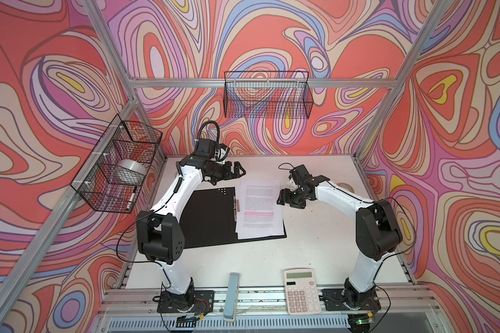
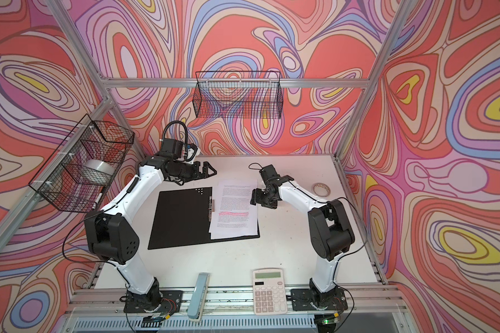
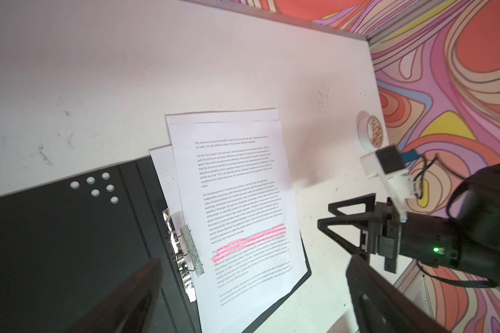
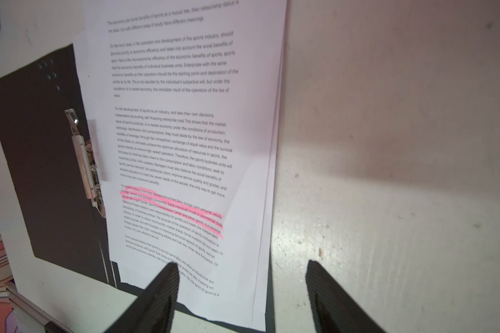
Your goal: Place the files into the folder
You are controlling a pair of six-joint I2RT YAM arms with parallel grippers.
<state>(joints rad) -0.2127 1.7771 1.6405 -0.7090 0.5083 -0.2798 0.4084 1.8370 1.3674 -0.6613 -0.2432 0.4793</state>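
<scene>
White files point(image 1: 259, 207) noted lying on the open folder's point(image 1: 208, 214) right half beside its metal clip point(image 1: 236, 208), overhanging the far edge; left gripper point(image 1: 241, 170) spread wide, empty, hovering nearby; right gripper point(image 1: 280, 197) parted, empty, straddling the files' right edge.

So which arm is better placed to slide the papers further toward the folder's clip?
Probably the right: the right gripper hangs open astride the files at their outer edge, opposite the clip. The left gripper sits open beyond the folder.
</scene>
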